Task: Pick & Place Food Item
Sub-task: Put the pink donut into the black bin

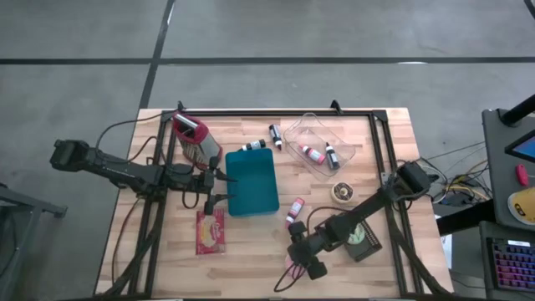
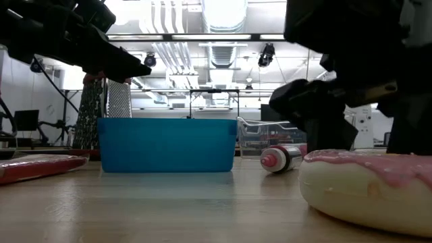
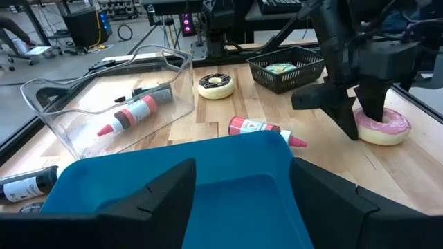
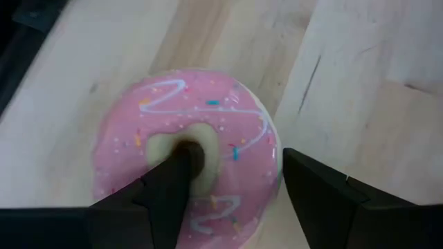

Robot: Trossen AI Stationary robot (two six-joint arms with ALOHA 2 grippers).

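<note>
Teal bin (image 1: 252,183) sits left of centre, and the left gripper (image 1: 219,187) hovers at its edge, fingers spread wide, holding nothing. Further right, the pink donut (image 4: 188,153) lies flat on the table's near edge directly beneath the right gripper (image 4: 228,183). That gripper stands open astride it, one finger (image 4: 174,181) in the hole and the other outside the rim, so the right arm is clearly nearer.

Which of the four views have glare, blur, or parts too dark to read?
Low view: ceiling lights glare, both arms show only as dark shapes, and the pink donut is close and soft. Right wrist view: the donut fills only part of the frame, slightly blurred. Left wrist view: even light, blue bin clear. High view: even light, small things hard to read.
</note>
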